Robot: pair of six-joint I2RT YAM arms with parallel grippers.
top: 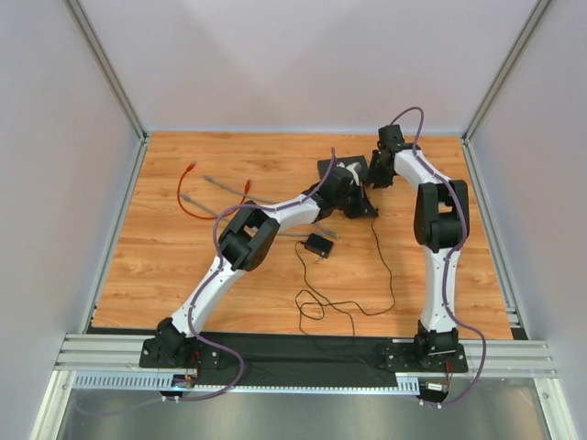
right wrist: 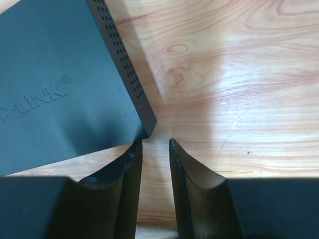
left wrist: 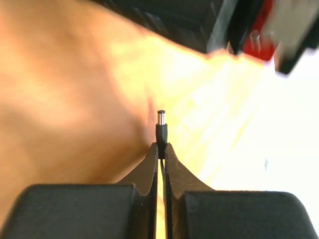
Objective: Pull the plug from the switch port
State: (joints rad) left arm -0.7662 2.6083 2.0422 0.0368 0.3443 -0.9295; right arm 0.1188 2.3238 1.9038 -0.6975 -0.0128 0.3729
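Two fingers (left wrist: 147,169) of the left gripper (left wrist: 161,149) clamp the plug (left wrist: 161,130), its tip bare, out of the switch (right wrist: 60,84). The right gripper (right wrist: 155,144), jaws slightly apart and empty, sits beside the switch's corner. If the cord (top: 384,258) snags, that thin pinch could slip.

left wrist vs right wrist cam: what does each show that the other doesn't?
Left wrist only: the left tool shut on a thin black barrel plug, its metal tip bare and in no socket. Right wrist only: the top of the black switch, with TP-LINK lettering and a vented side, and the right tool open with nothing between its fingers, just off the box's corner. Both: the wooden table underneath.
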